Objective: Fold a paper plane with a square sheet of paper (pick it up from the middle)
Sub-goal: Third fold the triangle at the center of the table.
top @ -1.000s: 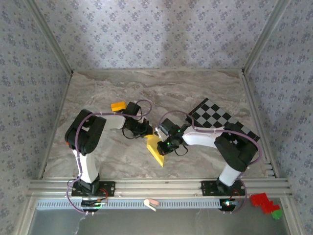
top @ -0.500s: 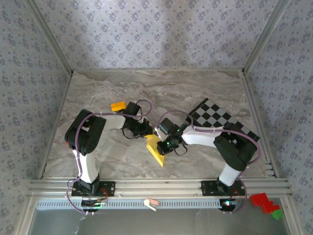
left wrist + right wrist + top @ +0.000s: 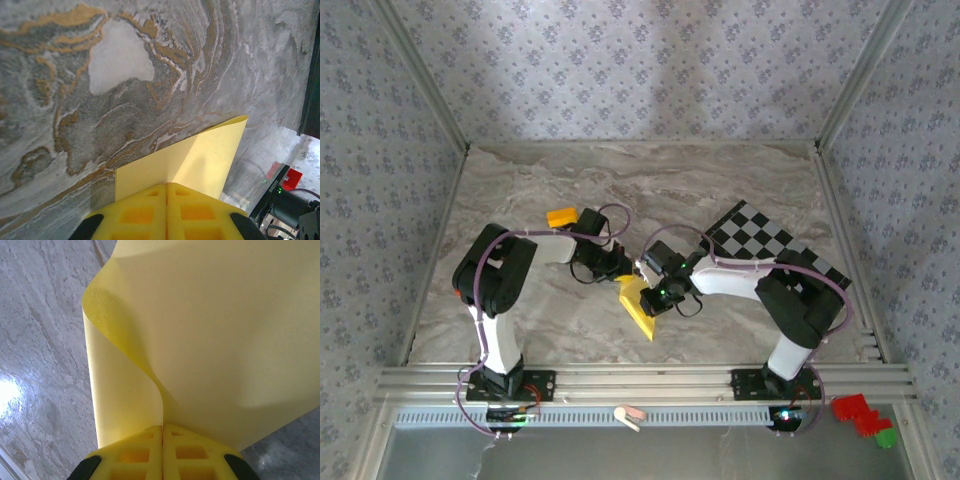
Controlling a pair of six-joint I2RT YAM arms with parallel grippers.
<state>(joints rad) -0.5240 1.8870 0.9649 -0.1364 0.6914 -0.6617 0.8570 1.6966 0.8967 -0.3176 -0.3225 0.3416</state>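
The square sheet of paper (image 3: 641,308) is pale yellow and lies bent at the middle of the marble table, between the two arms. My left gripper (image 3: 623,277) is shut on its far edge. In the left wrist view the sheet (image 3: 190,162) rises in a fold out of the closed yellow fingers (image 3: 145,210), with the left gripper (image 3: 166,186) pinching it. My right gripper (image 3: 655,298) is shut on the right side of the sheet. From the right wrist, the paper (image 3: 215,330) curls up out of the pinched right gripper (image 3: 162,429).
A small orange block (image 3: 561,216) lies behind the left arm's wrist. A black-and-white checkered board (image 3: 765,243) lies at the right, partly under the right arm. Aluminium rails and patterned walls close the table in.
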